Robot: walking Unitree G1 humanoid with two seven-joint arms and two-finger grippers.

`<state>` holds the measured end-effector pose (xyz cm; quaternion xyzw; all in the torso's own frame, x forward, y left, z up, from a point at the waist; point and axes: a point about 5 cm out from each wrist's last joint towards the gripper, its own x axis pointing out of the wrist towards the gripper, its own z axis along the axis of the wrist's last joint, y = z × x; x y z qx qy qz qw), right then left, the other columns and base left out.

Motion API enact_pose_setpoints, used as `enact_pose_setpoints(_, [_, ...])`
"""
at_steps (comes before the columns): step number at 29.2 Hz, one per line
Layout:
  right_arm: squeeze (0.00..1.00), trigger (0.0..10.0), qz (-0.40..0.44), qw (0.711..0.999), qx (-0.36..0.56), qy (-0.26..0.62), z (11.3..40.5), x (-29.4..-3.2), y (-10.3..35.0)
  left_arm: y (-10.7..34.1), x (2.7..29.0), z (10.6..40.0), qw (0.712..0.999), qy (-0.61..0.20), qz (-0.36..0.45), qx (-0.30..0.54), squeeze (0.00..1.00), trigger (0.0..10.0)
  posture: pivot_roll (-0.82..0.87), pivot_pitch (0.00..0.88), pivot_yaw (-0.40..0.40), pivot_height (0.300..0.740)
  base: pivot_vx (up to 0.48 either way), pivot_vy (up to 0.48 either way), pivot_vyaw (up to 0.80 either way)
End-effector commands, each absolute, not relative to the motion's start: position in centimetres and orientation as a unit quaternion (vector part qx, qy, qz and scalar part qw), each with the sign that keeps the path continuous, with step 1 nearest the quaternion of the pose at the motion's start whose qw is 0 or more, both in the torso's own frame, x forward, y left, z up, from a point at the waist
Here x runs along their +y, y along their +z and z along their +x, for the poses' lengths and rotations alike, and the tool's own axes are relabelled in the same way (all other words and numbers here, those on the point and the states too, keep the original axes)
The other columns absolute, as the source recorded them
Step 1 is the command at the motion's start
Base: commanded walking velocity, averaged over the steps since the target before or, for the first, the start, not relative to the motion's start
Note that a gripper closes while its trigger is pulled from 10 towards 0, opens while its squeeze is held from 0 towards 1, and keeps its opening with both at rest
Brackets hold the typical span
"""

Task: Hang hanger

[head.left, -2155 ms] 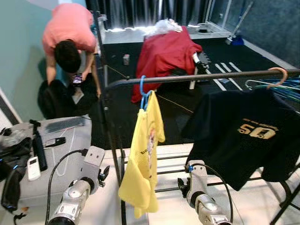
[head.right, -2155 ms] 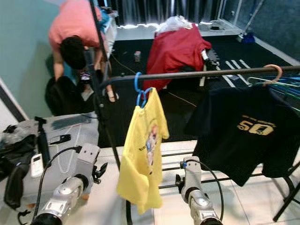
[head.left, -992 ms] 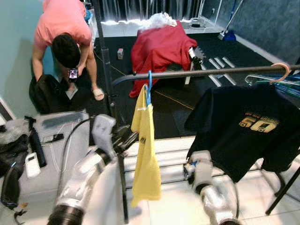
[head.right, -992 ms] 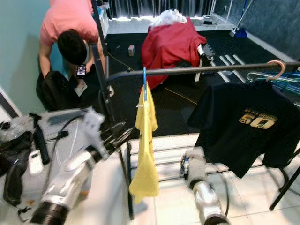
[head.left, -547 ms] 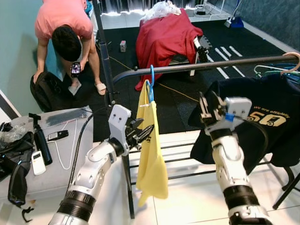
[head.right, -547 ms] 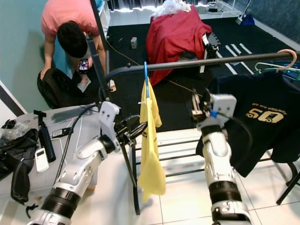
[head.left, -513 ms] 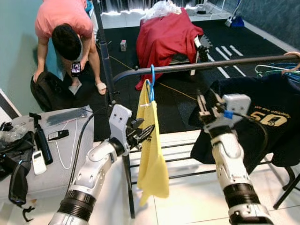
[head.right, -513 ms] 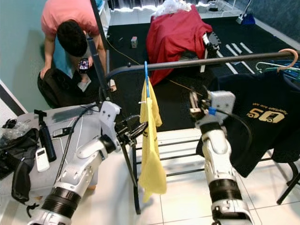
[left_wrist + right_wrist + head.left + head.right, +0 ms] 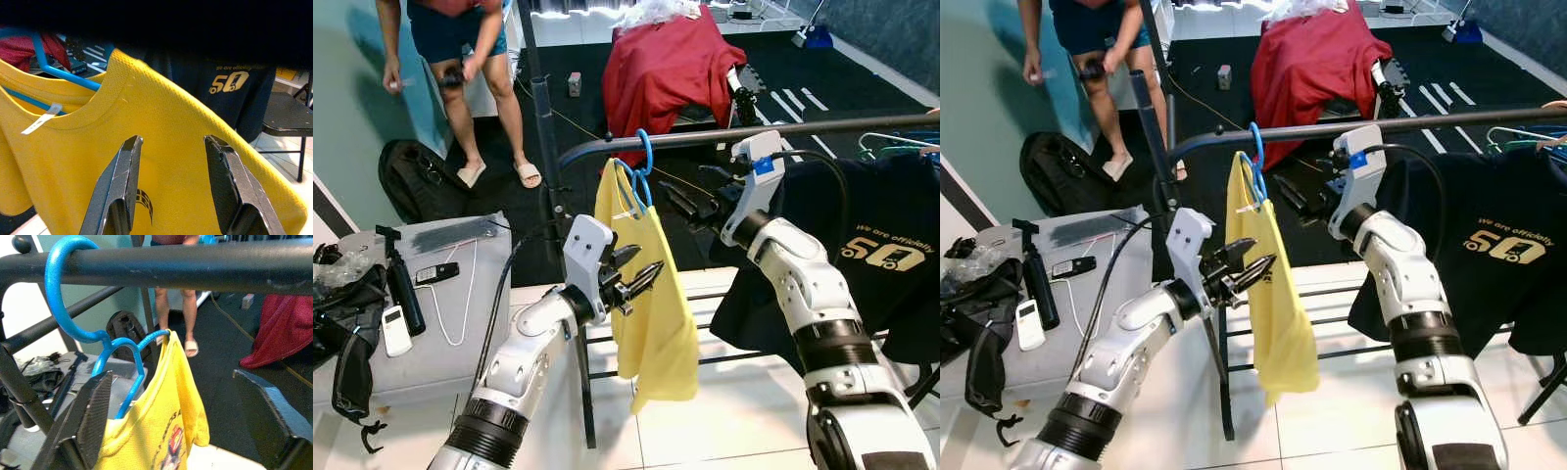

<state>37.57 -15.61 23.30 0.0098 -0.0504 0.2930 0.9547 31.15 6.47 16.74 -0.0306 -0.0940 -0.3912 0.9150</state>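
Between both grippers, blue plastic hanger (image 9: 637, 172) carrying yellow shirt (image 9: 651, 294), hooked over black rail (image 9: 783, 132), left gripper (image 9: 634, 279) spread open at shirt front, right gripper (image 9: 690, 204) open just right of hook.

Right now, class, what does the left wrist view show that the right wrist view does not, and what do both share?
Left wrist view: the black shirt with its gold print, a black chair, and the open left tool facing yellow cloth. Right wrist view: the blue hook over the rail, a person's legs, and the open right tool. Both: the yellow shirt on its blue hanger.
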Motion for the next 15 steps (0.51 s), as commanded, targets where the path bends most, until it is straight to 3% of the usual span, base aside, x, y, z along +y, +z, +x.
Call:
enact_pose_setpoints(1, [1.00, 10.0, 0.022, 0.943, -0.033, 0.332, 37.9, -14.8, 24.6, 17.1, 6.0, 30.9, 0.912, -0.397, -0.020, -0.098, 0.00, 10.0, -0.09, 0.123, 0.002, 0.740, 0.000, 0.000, 0.00])
enact_pose_setpoints(8, [1.00, 10.0, 0.018, 0.931, -0.016, 0.365, 37.7, -14.6, 25.5, 17.3, 5.8, 30.9, 0.910, -0.402, -0.013, -0.100, 0.00, 10.0, -0.09, 0.123, 0.002, 0.740, 0.000, 0.000, 0.00])
enact_pose_setpoints(12, [1.00, 10.0, -0.024, 0.926, 0.013, 0.376, 38.0, -14.8, 25.3, 17.5, 5.3, 30.6, 0.903, -0.417, 0.000, -0.102, 0.00, 10.0, -0.10, 0.126, 0.005, 0.740, 0.000, 0.000, 0.00])
enact_pose_setpoints(13, [0.09, 10.0, -0.058, 0.926, 0.034, 0.371, 38.5, -15.0, 24.9, 17.7, 4.8, 30.4, 0.898, -0.427, 0.010, -0.105, 0.00, 10.0, -0.10, 0.127, 0.002, 0.740, 0.000, 0.000, 0.00])
enact_pose_setpoints(14, [0.09, 10.0, -0.058, 0.926, 0.034, 0.371, 38.5, -15.0, 24.9, 17.7, 4.8, 30.4, 0.898, -0.427, 0.010, -0.105, 0.00, 10.0, -0.10, 0.127, 0.002, 0.740, 0.000, 0.000, 0.00])
enact_pose_setpoints(15, [0.00, 10.0, -0.079, 0.924, 0.055, 0.369, 38.9, -15.2, 24.6, 17.9, 4.4, 30.3, 0.893, -0.436, 0.021, -0.109, 0.00, 10.0, -0.11, 0.129, -0.004, 0.740, 0.000, 0.000, 0.00])
